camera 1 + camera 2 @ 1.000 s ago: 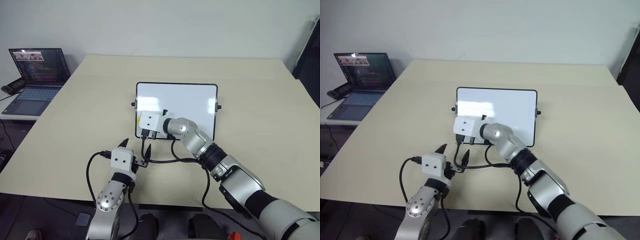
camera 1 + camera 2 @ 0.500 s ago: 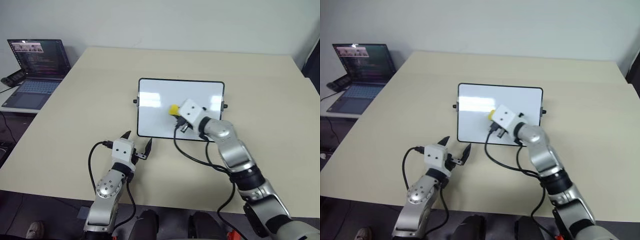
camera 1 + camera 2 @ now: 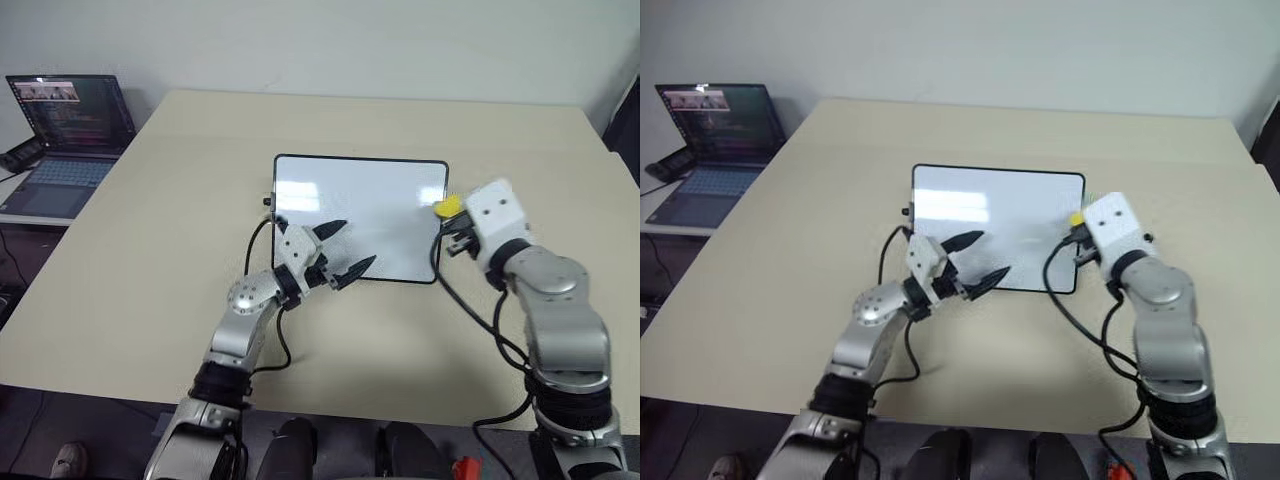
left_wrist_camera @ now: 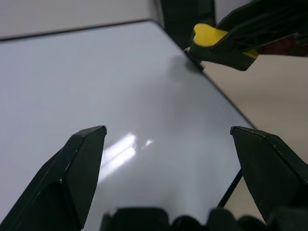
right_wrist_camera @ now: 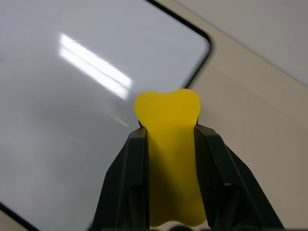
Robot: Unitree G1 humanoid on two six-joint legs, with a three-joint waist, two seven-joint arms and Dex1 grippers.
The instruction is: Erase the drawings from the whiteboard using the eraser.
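Your right hand pinches the soft yellow foam eraser; left hand is spread over the glossy black-framed whiteboard.

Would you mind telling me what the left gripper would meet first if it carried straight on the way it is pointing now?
Probably the eraser held in the right gripper. The left gripper, open, points across the whiteboard toward its far right edge, where the eraser sits ahead of it, though its height above the board is unclear.
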